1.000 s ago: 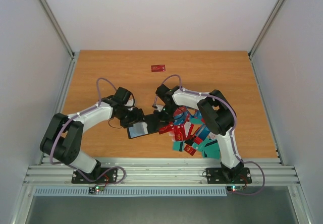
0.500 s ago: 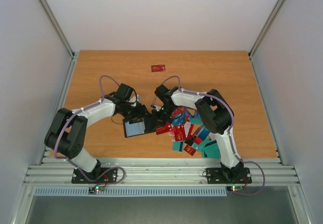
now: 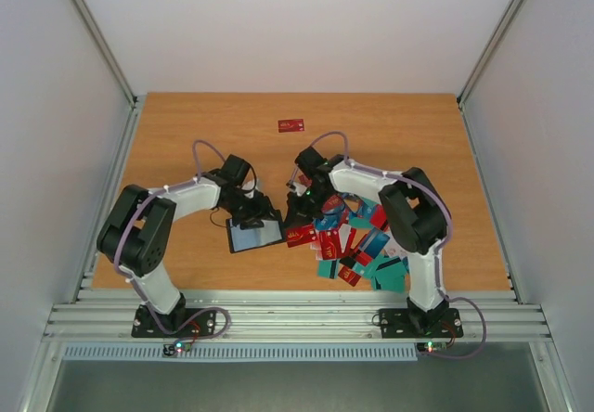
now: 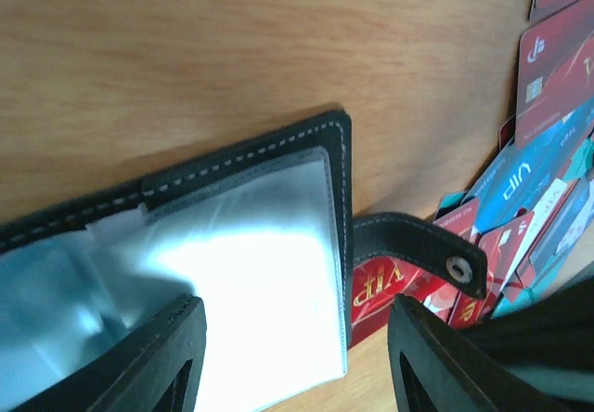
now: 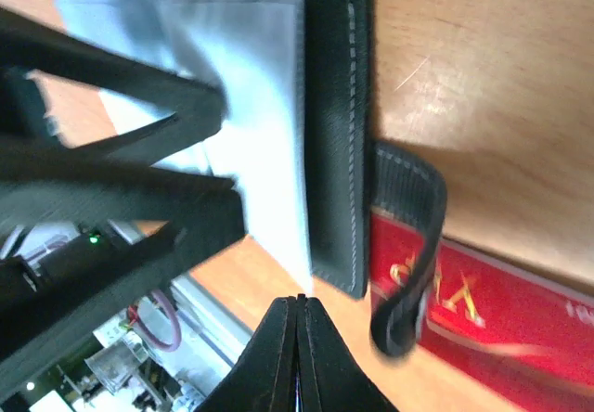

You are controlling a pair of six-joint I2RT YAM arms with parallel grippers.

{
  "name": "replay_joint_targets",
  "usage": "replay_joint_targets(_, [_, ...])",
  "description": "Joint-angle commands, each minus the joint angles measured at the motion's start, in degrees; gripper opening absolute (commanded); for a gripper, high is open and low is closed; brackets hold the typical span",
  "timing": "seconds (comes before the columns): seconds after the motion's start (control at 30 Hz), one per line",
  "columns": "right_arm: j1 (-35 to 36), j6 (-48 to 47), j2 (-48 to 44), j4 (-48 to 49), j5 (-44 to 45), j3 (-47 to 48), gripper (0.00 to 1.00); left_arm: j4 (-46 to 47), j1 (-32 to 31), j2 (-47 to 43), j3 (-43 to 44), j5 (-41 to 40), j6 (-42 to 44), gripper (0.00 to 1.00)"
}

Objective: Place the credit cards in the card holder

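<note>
The black card holder [image 3: 255, 236] lies open on the table, its clear plastic sleeves [image 4: 241, 245] facing up and its snap strap [image 4: 418, 245] hanging to the right. My left gripper [image 3: 263, 215] hovers open over its far edge, the jaws straddling the sleeve's corner [image 4: 297, 315]. My right gripper [image 3: 293, 212] is shut, its tip [image 5: 299, 296] just off the holder's near corner [image 5: 339, 134], with nothing visible between the fingers. The credit cards [image 3: 348, 245] are heaped right of the holder. A red VIP card [image 4: 390, 287] lies under the strap [image 5: 408, 245].
One red card [image 3: 290, 125] lies alone far back on the wooden table [image 3: 186, 134]. The card heap reaches nearly to the front rail [image 3: 297, 315]. White walls close in both sides.
The left gripper's jaws have narrowed and the left arm has swung in closer over the holder. The right arm's elbow has shifted right, its shut tip staying by the holder.
</note>
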Motion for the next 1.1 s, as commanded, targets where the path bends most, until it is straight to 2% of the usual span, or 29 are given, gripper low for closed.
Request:
replay_joint_targets(0.0, [-0.7,-0.03,-6.88,-3.6,2.86,-0.73,0.04,-1.84,0.31,1.7,2.63,-4.06,2.04,0.55])
replay_joint_targets(0.27, [-0.7,-1.85,-16.39,-11.31,11.29,-1.43,0.09,-6.33,-0.37,-0.14,6.62,-6.6,5.14,0.55])
replay_joint_targets(0.33, [-0.8,-1.36,-19.27,-11.76,14.29,-1.95,0.13,-7.97,-0.53,-0.91,7.75,-7.25,6.11,0.56])
replay_joint_targets(0.53, [-1.43,-0.63,-25.13,-12.63,18.01,-4.25,0.18,-11.59,-1.52,-3.93,9.71,-7.99,8.29,0.58])
replay_joint_targets(0.9, [-7.76,2.75,-34.98,-10.17,16.51,-14.4,0.24,-19.01,-8.44,-5.77,14.03,-11.54,10.19,0.6])
replay_joint_targets(1.07, [-10.24,4.57,-36.52,-7.42,13.63,-20.35,0.26,-18.24,-12.26,-6.06,13.92,-12.91,8.65,0.6])
